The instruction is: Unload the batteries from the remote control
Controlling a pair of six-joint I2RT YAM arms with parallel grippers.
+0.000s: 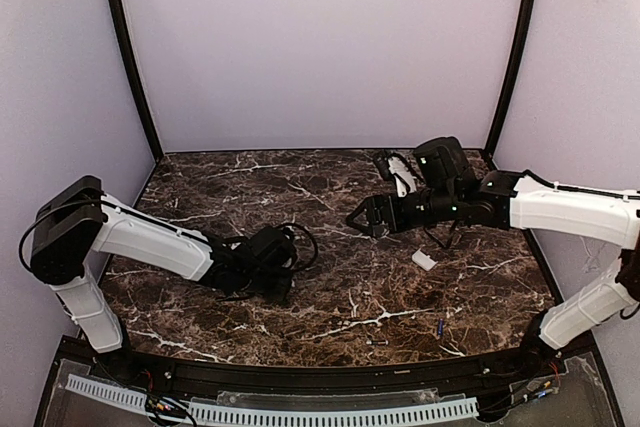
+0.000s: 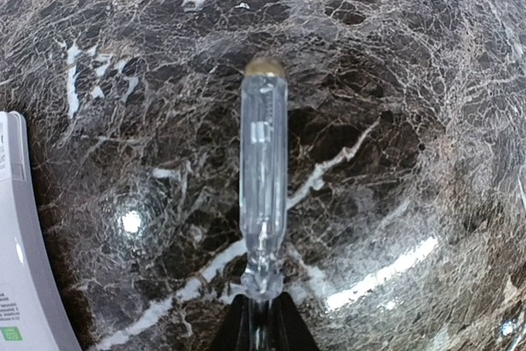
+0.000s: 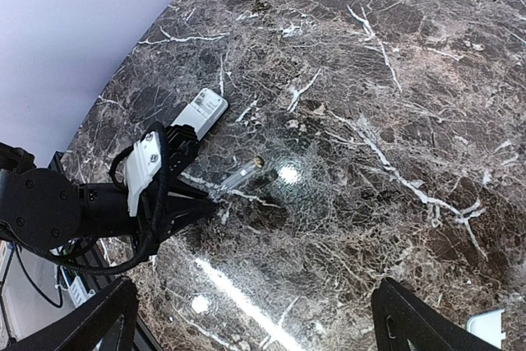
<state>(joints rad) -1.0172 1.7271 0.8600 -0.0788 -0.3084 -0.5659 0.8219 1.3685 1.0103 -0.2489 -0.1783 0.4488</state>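
My left gripper is low over the table at centre left, shut on the thin end of a clear plastic rod-shaped tool with a brass-coloured far end. The tool also shows in the right wrist view. The white remote control lies flat just beside that gripper; its edge shows in the left wrist view. It is hidden in the top view. One small dark blue battery lies near the front right edge. My right gripper is open and empty above the table's middle.
A small white cover piece lies on the marble under the right arm, also in the right wrist view. Lilac walls with black corner posts close in the back and sides. A black rail runs along the front edge.
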